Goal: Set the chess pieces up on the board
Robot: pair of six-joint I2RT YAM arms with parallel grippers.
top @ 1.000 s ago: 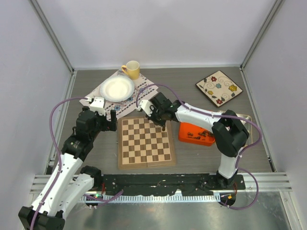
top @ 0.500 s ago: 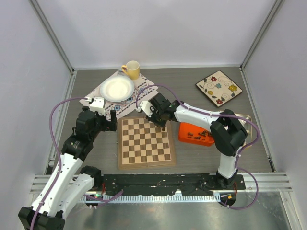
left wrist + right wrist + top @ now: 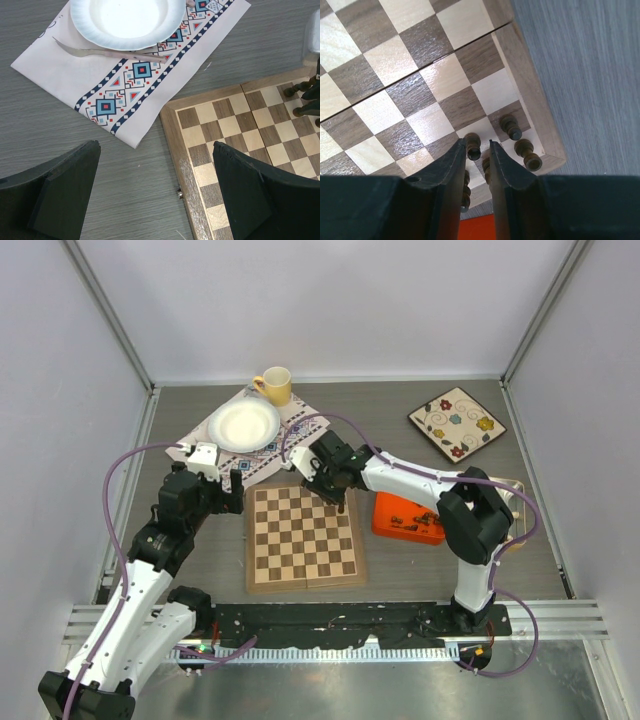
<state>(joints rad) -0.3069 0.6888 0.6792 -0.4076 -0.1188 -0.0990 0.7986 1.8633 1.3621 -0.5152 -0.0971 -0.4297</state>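
Observation:
The board (image 3: 305, 538) lies in the middle of the table. Several dark chess pieces stand at its far right corner. In the right wrist view two of them (image 3: 510, 126) (image 3: 527, 154) stand free by the board's edge (image 3: 530, 100). A third dark piece (image 3: 473, 148) stands on its square between the tips of my right gripper (image 3: 477, 145), whose jaws are slightly apart, with a gap on the piece's right side. Two more dark pieces are half hidden behind the fingers (image 3: 505, 175). My left gripper (image 3: 155, 185) hangs wide open over the board's far left corner, holding nothing. No pale pieces show.
An orange tray (image 3: 408, 520) sits right of the board, under the right arm. A patterned cloth (image 3: 262, 445) with a white plate (image 3: 243, 426) and a knife (image 3: 110, 50) lies behind the board. A yellow mug (image 3: 275, 386) and a floral square plate (image 3: 457, 423) stand farther back.
The right gripper's jaws have parted a little around the dark piece, which stays standing on the board. The right arm shifted slightly left. The left arm has not moved.

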